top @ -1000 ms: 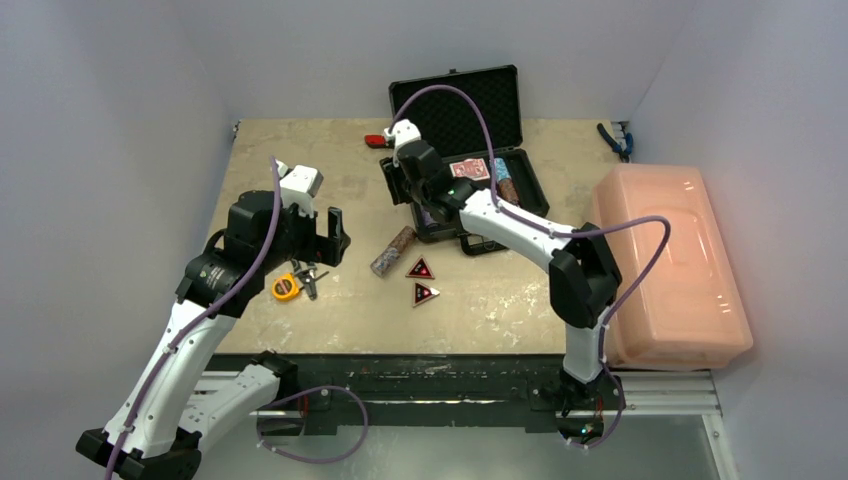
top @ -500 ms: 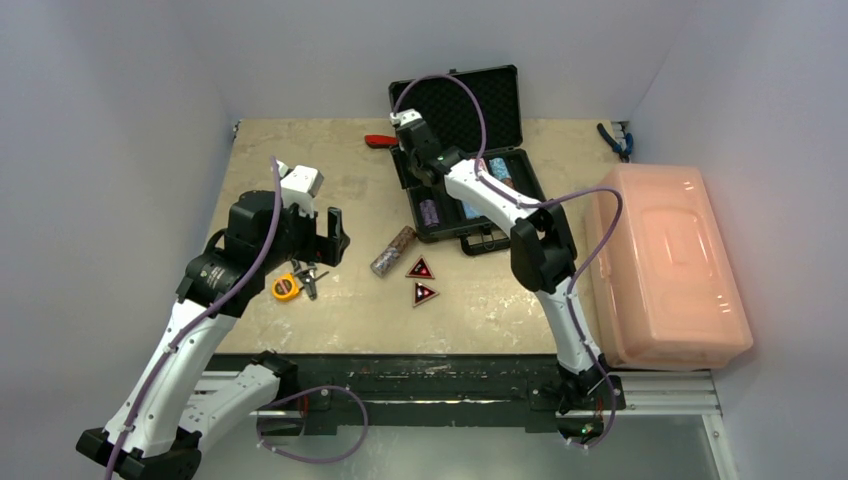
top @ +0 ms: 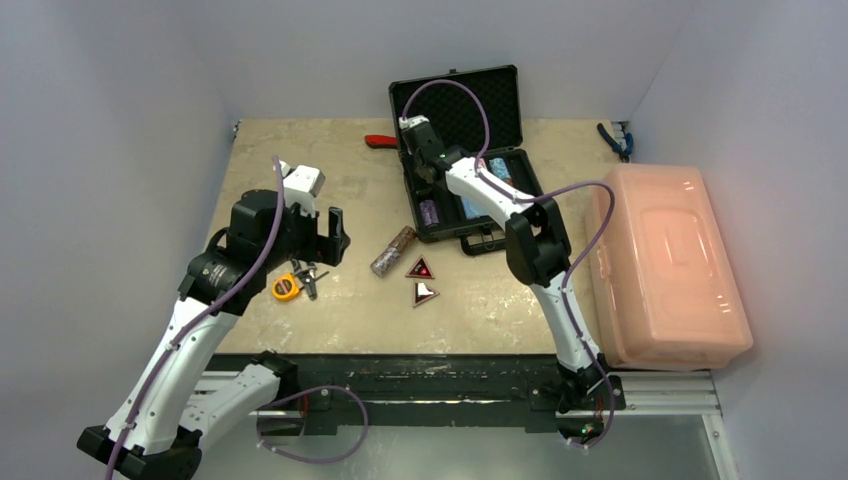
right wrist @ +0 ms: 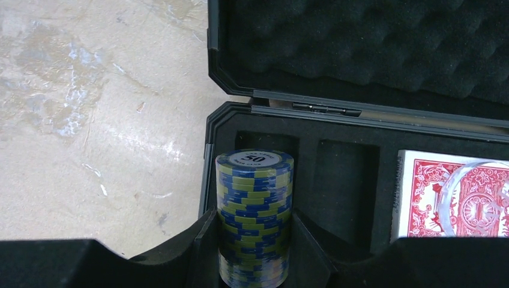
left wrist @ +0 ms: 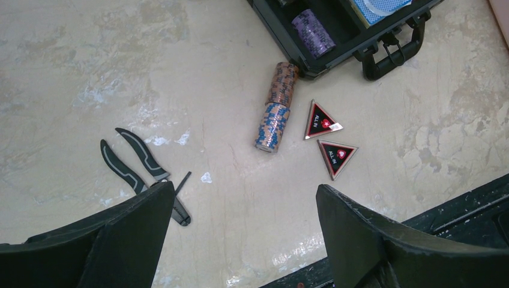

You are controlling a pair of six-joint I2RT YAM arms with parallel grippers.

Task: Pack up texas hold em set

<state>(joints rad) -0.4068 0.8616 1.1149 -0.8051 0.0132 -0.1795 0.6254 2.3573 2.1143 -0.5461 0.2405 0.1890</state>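
Observation:
The black briefcase (top: 505, 185) lies open at the table's back, lid up, foam showing. My right gripper (right wrist: 254, 237) is shut on a blue-and-green chip stack (right wrist: 254, 198) at the case's leftmost foam slot (right wrist: 264, 141), near the hinge. In the case a red card deck (right wrist: 447, 201) lies to the right, and a purple chip stack (top: 430, 213) lies nearer the front. On the table lie a brown-and-blue chip stack (left wrist: 276, 108) and two triangular markers (left wrist: 322, 120) (left wrist: 337, 156). My left gripper (left wrist: 243, 189) hangs open above bare table, short of them, holding nothing.
Dark-handled pliers (left wrist: 135, 162) and a yellow tape measure (top: 286, 287) lie beside my left gripper. A red-handled tool (top: 380, 141) sits left of the case, and blue pliers (top: 612, 138) lie at the back right. The large pink bin (top: 665, 265) fills the right side.
My right arm has come down, lowering the chip stack toward the case's back left slot. The left arm has barely moved.

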